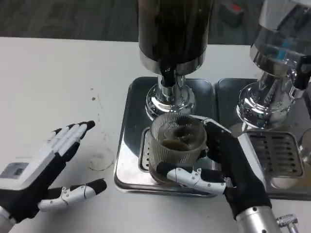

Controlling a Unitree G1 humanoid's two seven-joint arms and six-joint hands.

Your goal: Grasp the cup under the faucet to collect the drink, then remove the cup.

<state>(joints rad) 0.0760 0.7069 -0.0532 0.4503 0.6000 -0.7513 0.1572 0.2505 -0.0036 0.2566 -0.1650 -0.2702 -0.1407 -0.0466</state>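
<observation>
Even overhead light, glare on the steel tray (127, 126), soft blur throughout.

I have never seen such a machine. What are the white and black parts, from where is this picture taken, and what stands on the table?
The picture is taken from a camera on the robot's head, looking down at a white table. The white and black parts are its two hands. The left hand is at the picture's left, over the table, with its fingers apart and holding nothing. The right hand grips a ribbed glass cup with some dark drink inside. The cup stands on a metal drip tray, under the faucet of a drink dispenser. A second dispenser stands at the right on its own tray.
</observation>
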